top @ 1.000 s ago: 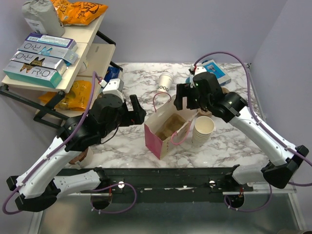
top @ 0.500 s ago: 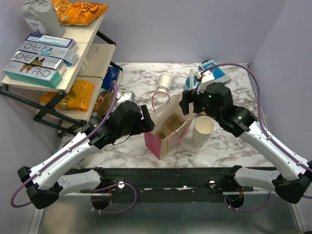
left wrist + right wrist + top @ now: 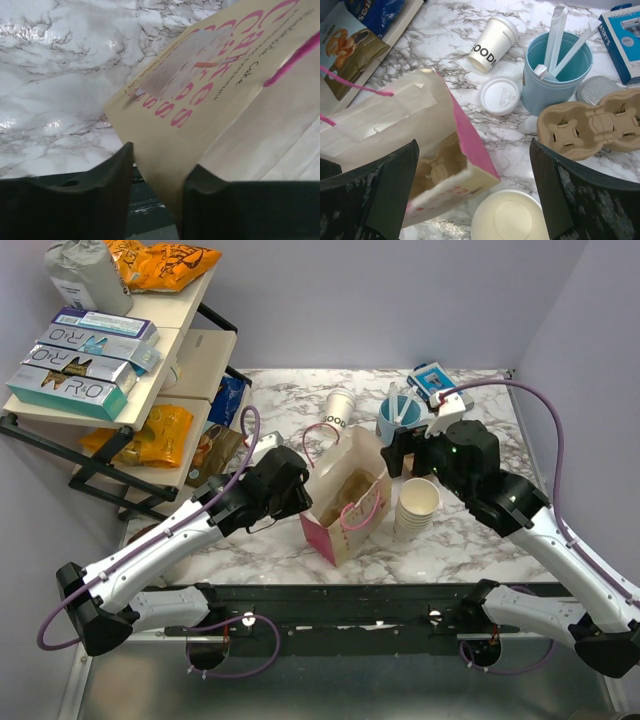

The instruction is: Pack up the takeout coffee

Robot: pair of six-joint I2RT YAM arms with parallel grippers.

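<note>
At the paper bag's (image 3: 345, 508) left wall, the left end effector (image 3: 298, 492) has its fingers (image 3: 75, 192) on either side of the bag's corner edge. They are drawn in to a middling gap with the paper between them; whether they actually pinch it I cannot tell. The bag stands open-mouthed on the worktop (image 3: 290, 390), leaning a little, with a brown insert visible inside. Behind the bag, past its far rim and toward the back of the worktop, the takeout coffee (image 3: 338, 410) lies on its side with the dark lettering facing up. Its long axis runs roughly front to back, slanting slightly, so it could roll sideways. A loose white lid (image 3: 499, 95) lies flat just off the bag's far right corner, between the cup and the light-blue mug (image 3: 400, 418). Right of the bag's mouth, above its far right corner, the right end effector (image 3: 405, 455) hangs with its jaws spread wide and nothing in them. From there the cup lies ahead and to the left, beyond the bag's rim. As I judge it, the right arm is both nearer and free, so the pick is its job. The fingers would need to close across the cup's round body, at right angles to that front-to-back axis, while the left arm steadies the bag.
</note>
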